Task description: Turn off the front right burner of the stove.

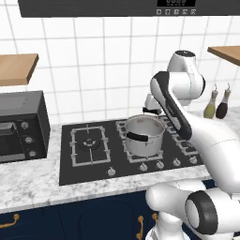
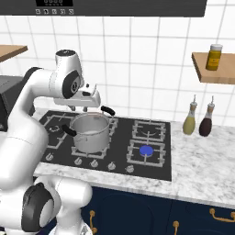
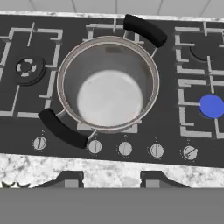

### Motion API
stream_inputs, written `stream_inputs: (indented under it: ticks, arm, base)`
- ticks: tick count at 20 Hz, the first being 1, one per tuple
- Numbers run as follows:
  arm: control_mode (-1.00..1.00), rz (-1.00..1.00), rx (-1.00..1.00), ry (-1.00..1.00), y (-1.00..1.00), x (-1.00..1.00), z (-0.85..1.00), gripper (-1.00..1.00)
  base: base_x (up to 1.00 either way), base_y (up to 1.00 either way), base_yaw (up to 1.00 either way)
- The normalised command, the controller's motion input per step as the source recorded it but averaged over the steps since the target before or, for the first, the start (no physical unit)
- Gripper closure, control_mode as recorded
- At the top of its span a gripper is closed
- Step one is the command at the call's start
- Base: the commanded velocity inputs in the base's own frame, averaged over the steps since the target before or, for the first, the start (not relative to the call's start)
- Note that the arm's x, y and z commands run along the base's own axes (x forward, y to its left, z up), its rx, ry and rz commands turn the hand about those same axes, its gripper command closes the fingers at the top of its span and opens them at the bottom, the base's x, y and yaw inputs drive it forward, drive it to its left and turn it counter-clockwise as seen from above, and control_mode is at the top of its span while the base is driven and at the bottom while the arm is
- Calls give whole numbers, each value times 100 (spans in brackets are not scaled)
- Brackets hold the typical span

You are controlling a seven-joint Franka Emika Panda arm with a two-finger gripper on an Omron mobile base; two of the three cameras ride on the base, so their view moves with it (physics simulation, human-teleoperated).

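White wall tiles back a marble-patterned desk [image 2: 202, 165] where the stove [image 2: 59, 158], a black glass cooktop with grey wire grates, sits above dark blue cabinets. On its front right corner the front right burner [image 2: 146, 150] shows a blue disc of flame inside its square grate. The hand [image 3: 110, 180] hangs high over the middle of the stove, above a steel pot [image 3: 108, 85] with two black handles; its dark fingertips [image 3: 65, 178] stand well apart, holding nothing. Five silver knobs [image 3: 124, 148] line the cooktop's front edge below the pot, the rightmost one [image 3: 189, 152] turned aslant, just in front of the lit burner. Two bottles [image 2: 199, 119] stand on the desk to the right of the stove, and a black microwave [image 1: 21, 126] sits on its left.
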Motion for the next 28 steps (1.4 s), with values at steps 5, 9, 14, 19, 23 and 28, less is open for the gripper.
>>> stream_inputs:
  ticks: [5,9,14,19,23,28]
  arm:
    - [-100,-22,11,-3,-66,-62,-39,-100]
    - [-100,-47,23,7,-100,-49,-76,-100]
    - [-100,-59,20,20,-100,1,-77,-100]
    - [-100,-59,18,26,-100,21,-66,-100]
    - [-100,-52,20,29,-94,24,-61,-100]
    - [-100,-7,6,13,-25,34,-28,-100]
  base:
    - [0,0,0]
    - [0,0,0]
    - [0,0,0]
    - [0,0,0]
    - [0,0,0]
    - [0,0,0]
